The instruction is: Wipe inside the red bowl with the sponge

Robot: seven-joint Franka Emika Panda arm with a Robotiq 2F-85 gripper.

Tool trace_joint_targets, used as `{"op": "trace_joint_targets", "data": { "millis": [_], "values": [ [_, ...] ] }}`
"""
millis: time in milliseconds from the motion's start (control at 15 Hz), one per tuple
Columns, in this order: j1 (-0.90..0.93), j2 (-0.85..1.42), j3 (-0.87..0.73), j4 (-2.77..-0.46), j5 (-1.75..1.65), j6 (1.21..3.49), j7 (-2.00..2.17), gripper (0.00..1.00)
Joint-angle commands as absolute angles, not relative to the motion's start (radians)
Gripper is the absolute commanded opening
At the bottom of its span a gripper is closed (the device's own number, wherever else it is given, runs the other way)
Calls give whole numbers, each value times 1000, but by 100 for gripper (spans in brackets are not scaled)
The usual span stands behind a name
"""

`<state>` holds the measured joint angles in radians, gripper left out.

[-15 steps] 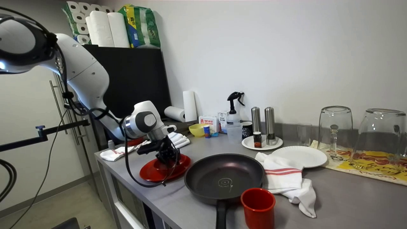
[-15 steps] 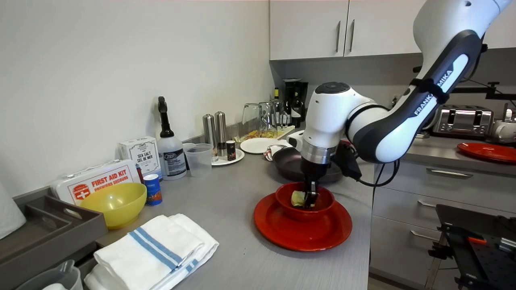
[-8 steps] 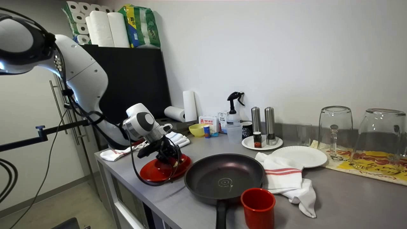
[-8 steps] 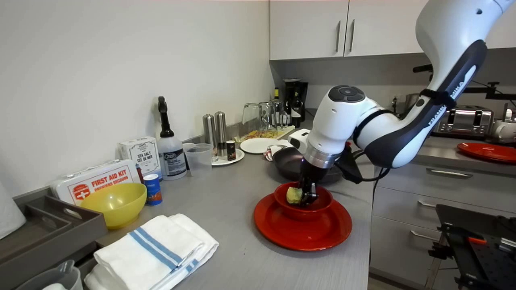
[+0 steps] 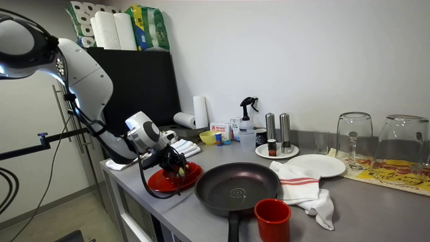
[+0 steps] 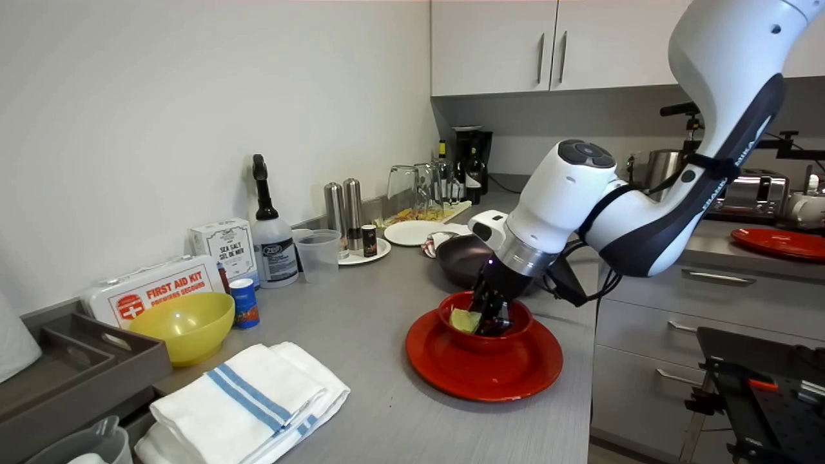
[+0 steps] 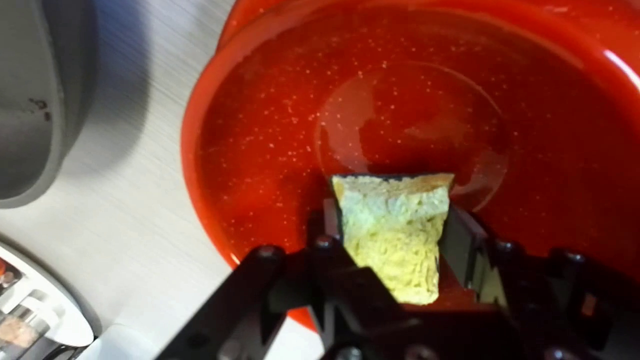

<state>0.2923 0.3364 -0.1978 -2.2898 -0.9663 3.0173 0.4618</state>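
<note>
The red bowl (image 6: 480, 343) rests on a larger red plate (image 6: 538, 364) near the counter's edge; its speckled glossy inside (image 7: 280, 100) fills much of the wrist view. My gripper (image 7: 392, 225) reaches down into the bowl, shut on the sponge (image 7: 395, 250), a worn yellow-green block squeezed between its two fingers. In an exterior view the sponge (image 6: 464, 320) shows on the inner side of the bowl, low against the wall. Whether its underside presses on the bowl floor is hidden. The wrist leans clearly to one side.
A black frying pan (image 5: 237, 188) stands close beside the plate, with a red cup (image 5: 272, 218) by its handle. Folded white towels (image 6: 258, 393) and a yellow bowl (image 6: 187, 322) are also on the counter. A cable (image 5: 144, 178) hangs near the plate.
The wrist has tilted from near upright to a strong lean. The sponge, held throughout, has shifted toward one side inside the bowl. Bowl and plate look almost unmoved.
</note>
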Motion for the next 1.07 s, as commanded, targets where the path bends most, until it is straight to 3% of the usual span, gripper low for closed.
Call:
{"op": "trace_joint_targets", "data": {
  "millis": [0,400,600,1000],
  "values": [
    [285,312,-184,-2334,-957,3058,457,25],
    [0,315,201,-2383,-456,2862,111,25],
    [-92,311,322,-2334,-227,2720,-24,25],
    [6,297,196,-2268,-82,2575,-102,25]
  ]
}}
